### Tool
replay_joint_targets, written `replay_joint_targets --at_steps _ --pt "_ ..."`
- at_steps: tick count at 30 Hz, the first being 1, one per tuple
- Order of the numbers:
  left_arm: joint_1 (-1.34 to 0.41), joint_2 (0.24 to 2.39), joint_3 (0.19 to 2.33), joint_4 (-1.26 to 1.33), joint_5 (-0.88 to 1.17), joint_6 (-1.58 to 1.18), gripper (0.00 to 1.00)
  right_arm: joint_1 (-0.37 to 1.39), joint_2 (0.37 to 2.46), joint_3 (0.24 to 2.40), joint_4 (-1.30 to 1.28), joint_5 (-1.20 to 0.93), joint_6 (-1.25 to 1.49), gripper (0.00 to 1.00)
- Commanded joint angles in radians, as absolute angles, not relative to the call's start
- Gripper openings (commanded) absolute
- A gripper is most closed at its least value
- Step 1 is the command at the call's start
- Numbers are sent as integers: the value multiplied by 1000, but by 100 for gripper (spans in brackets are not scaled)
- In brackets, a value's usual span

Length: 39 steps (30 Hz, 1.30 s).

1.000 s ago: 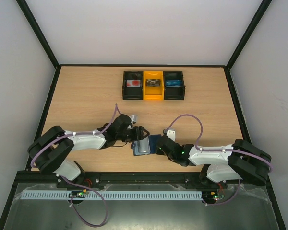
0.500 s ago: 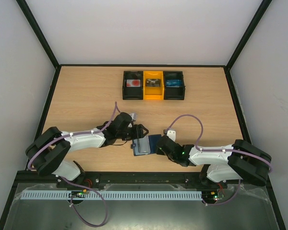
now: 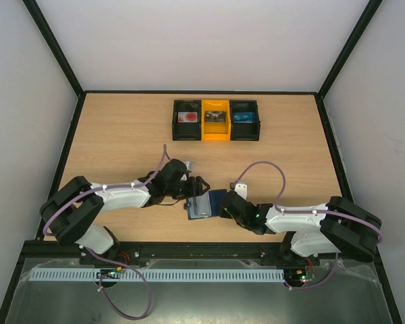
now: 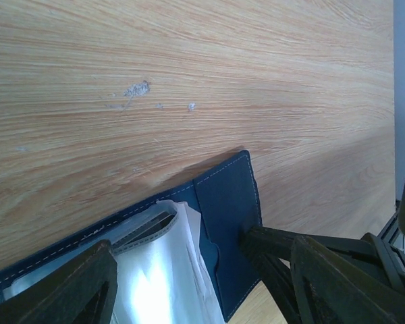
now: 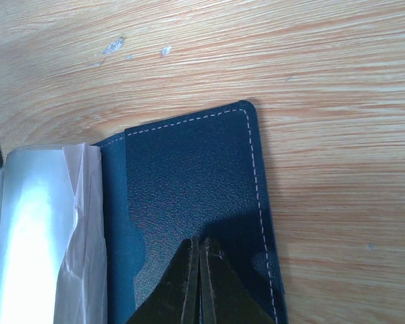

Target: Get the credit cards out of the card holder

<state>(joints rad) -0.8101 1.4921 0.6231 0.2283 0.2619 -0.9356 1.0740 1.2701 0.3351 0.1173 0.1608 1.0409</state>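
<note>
The card holder point(image 3: 204, 204) lies open on the wood-grain worktop point(image 3: 121, 135), near the middle of its near edge. It shows a grained navy panel with pale stitching and a rounded corner, beside a glossy, creased pale pocket point(image 5: 40, 223). The right gripper point(image 5: 197, 266) is clenched, its 2 black tips resting on the navy panel. The left gripper point(image 3: 194, 191) is released, fingers spread wide over the holder. 3 boxy bins point(image 3: 216, 120), black, yellow and black, sit by the far edge.

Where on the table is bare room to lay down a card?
Bare table lies left of the three boxes, right of them likewise, and in the strip between the boxes and the card holder. Crowded: near centre, where the left gripper and the right gripper meet at it.
</note>
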Motion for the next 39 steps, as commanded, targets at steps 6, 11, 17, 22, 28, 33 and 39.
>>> replay_joint_targets --at_steps 6,11,17,22,28,33,39 --pt "-820 1555 625 264 288 -983 71 1075 1271 344 111 207 1054 3" --pt "-846 1565 625 288 314 -1025 71 1076 1274 344 110 209 1051 3" --pt "-873 1574 624 419 362 -1084 72 1076 1235 333 129 206 1043 4" --pt "-884 1621 660 469 391 -1092 72 1076 1169 329 121 206 1027 8" --pt "-894 1664 705 477 395 -1072 72 1076 1027 328 50 181 969 14" --pt "-895 1686 714 492 387 -1063 72 1078 912 285 121 28 931 15" --pt "-896 1723 766 459 377 -1033 72 1081 929 274 235 -69 929 14"
